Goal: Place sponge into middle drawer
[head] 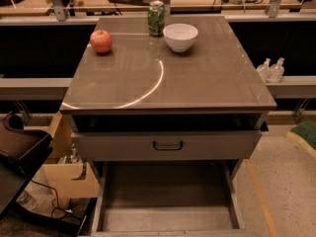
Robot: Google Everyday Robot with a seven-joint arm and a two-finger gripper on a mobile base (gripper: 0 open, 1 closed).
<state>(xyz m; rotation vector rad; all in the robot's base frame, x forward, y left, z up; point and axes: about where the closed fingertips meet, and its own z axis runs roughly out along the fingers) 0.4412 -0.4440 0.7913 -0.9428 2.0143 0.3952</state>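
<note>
Presently: sponge [304, 132], green face over yellow body, at the right frame edge, well apart from the open middle drawer [168, 218]. Likely light, soft, compressible; pinch across the yellow flanks. Gripper jaws are shut.

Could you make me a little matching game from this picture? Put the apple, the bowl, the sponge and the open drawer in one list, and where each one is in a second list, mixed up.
Things:
1. apple
2. white bowl
3. sponge
4. middle drawer

Places:
A. pulled open at the bottom of the picture
B. at the picture's right edge, off to the side of the cabinet top
C. on the cabinet top, far left corner
D. on the cabinet top, beside the green can

Pairs: 1-C, 2-D, 3-B, 4-A.
</note>
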